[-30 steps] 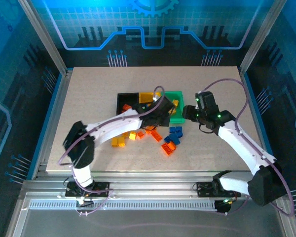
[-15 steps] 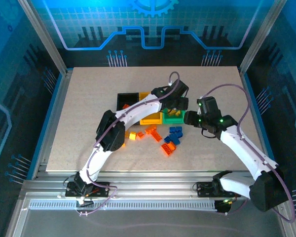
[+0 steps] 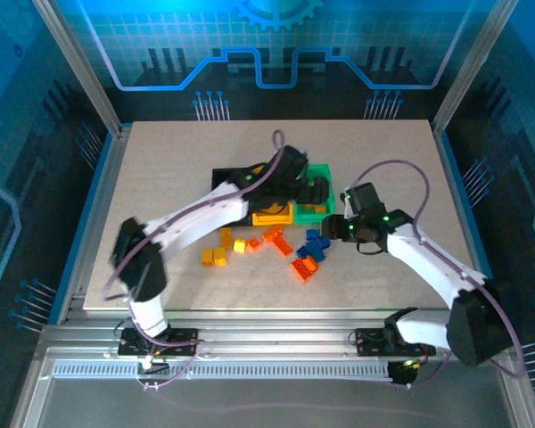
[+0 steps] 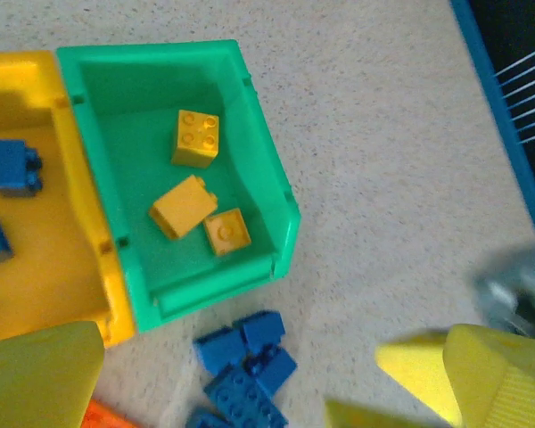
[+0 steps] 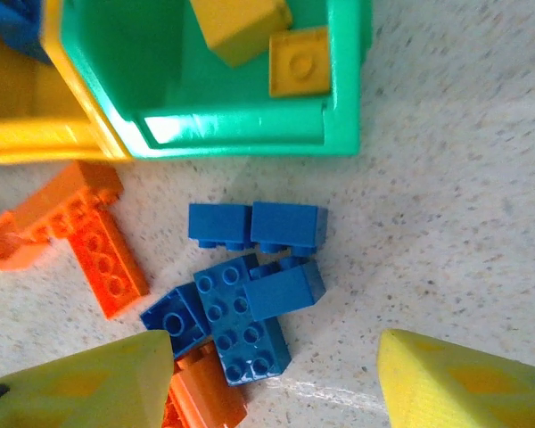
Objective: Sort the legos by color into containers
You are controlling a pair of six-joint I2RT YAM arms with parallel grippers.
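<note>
1. Heaped small blue plastic bricks [image 5: 241, 294], loose on the speckled tabletop [image 5: 428, 178], just before the green open-top plastic bin [image 5: 343, 98].
2. Inside that bin, three small yellow plastic bricks [image 4: 185, 207]; touching its side, the yellow plastic bin [image 4: 45, 267].
3. Above the heap, right gripper [image 5: 272, 357], jaws wide, empty.
4. Over the bins, left gripper [image 4: 236, 348], jaws wide, empty.

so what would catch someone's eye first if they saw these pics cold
The green bin stands out, right of the yellow bin, with three yellow bricks lying in it. Just in front of it on the table, a heap of blue bricks sits below the open fingers of the right gripper, with orange bricks beside the heap.
</note>
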